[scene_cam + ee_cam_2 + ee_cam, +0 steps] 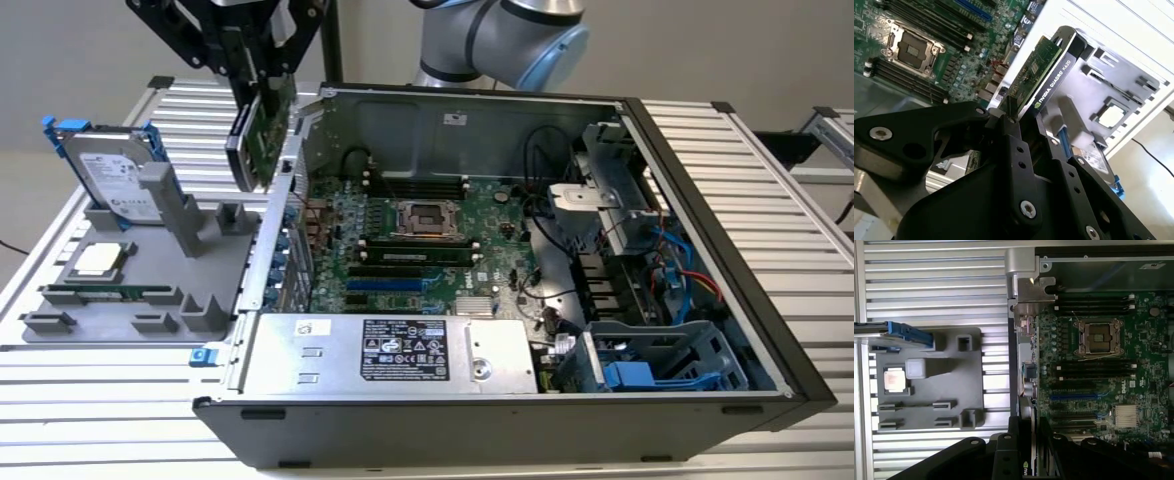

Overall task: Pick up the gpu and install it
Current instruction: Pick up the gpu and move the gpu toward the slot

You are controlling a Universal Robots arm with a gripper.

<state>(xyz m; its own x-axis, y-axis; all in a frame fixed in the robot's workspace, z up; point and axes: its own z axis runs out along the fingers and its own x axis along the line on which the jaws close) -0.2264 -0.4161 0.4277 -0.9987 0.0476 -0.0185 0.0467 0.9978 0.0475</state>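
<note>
- Exterior view: the black gripper (264,85) is clamped on the gpu (258,135), a flat green card with a black cooler, which is held upright above a side wall of the open black computer case (507,440).
- Second wrist view: the gpu (1046,67) is seen by the green motherboard's (954,50) edge.
- First wrist view: the gpu (1027,465) is seen edge-on near the grey moulded tray (969,380).
</note>
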